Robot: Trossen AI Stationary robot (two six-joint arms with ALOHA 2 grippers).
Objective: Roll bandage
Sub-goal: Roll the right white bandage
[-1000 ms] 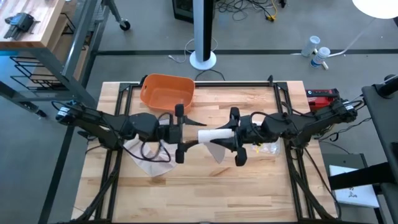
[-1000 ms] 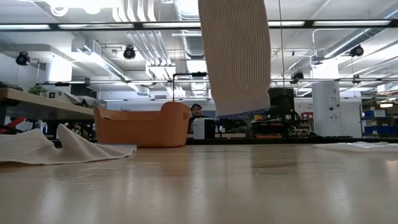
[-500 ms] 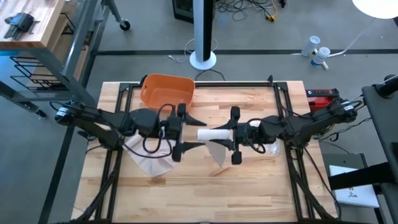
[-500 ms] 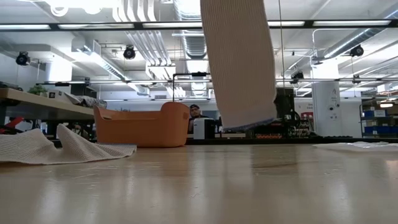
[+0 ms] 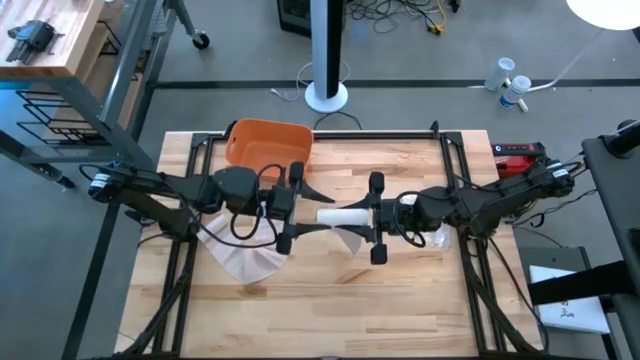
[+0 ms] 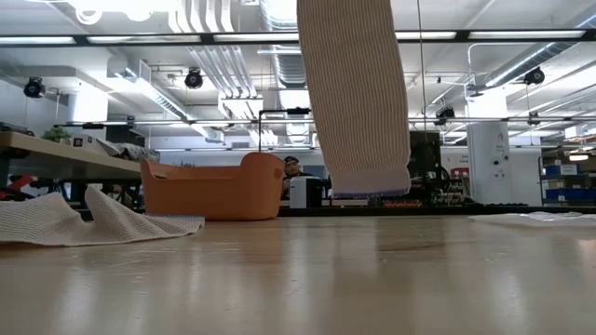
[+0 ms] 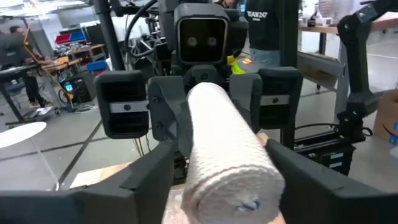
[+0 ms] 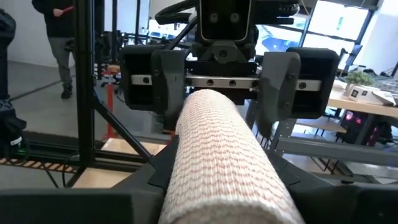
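A white ribbed bandage, partly wound into a roll point(image 5: 345, 216), is held level above the middle of the table between my two grippers, which face each other. Its loose tail point(image 6: 356, 102) hangs from the roll, the lower end point(image 6: 371, 181) clear of the tabletop. My right gripper point(image 5: 368, 217) is shut on the roll's right end. My left gripper point(image 5: 318, 214) is open, with one finger on each side of the roll's left end point(image 7: 239, 196). My right gripper pinches the roll's right end point(image 8: 221, 186) between its two fingers, coming level from the table's right side, the fingers lying along the roll. The roll is lifted clear and lies level, pointing toward my left gripper, with the tail hanging slack below it.
An orange basket point(image 5: 268, 148) stands at the far left of the table. A crumpled white cloth point(image 5: 245, 258) lies under my left arm, and a clear wrapper point(image 5: 432, 238) lies under my right arm. The near half of the tabletop point(image 5: 330, 310) is bare wood.
My right gripper has edged toward the table's left with the roll. The tail's lower end hangs lower than a second ago and has swung a little.
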